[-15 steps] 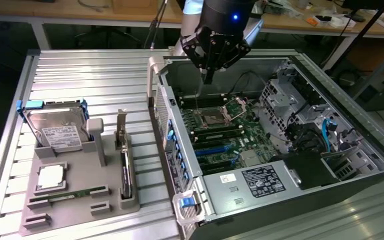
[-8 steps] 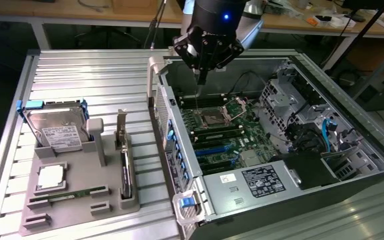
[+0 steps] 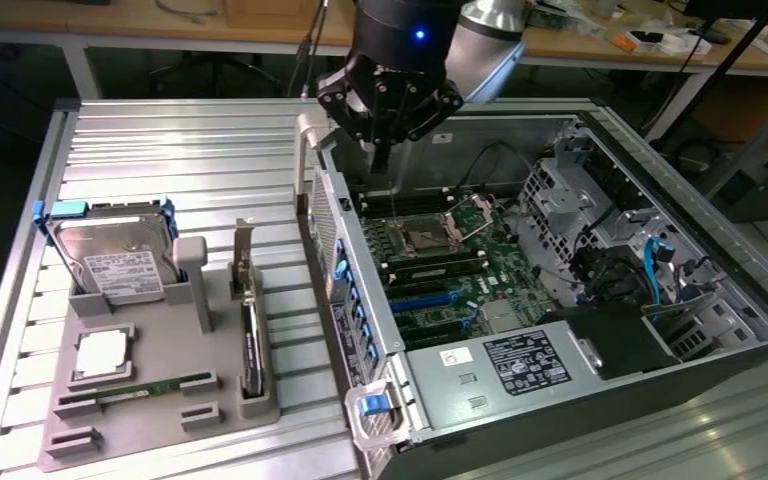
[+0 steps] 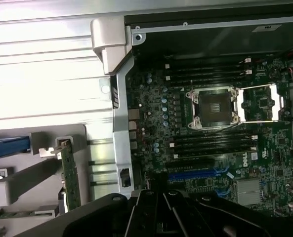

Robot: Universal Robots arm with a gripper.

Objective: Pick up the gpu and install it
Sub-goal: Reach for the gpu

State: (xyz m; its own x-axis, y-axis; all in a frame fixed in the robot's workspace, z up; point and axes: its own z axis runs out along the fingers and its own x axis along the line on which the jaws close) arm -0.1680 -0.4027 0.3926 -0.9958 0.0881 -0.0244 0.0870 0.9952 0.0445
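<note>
We find the gripper [image 3: 380, 158] fingers together and empty above the open computer case [image 3: 598, 420]; the gpu [image 3: 252, 345] stands in its holder [image 3: 157, 425], well apart.

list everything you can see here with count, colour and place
gpu: one, green and black, upright in the holder
hard drive: one, silver, white label, upright in the holder
memory stick: one, green, flat on the holder
processor chip: one, silver, flat on the holder
holder: one, grey, on the table, exterior view's left
computer case: one, silver and black, open, exterior view's right
motherboard: one, green, inside the case
table: one, silver, slatted, under everything
gripper: one, black, shut, empty, above the case's rear edge
</note>
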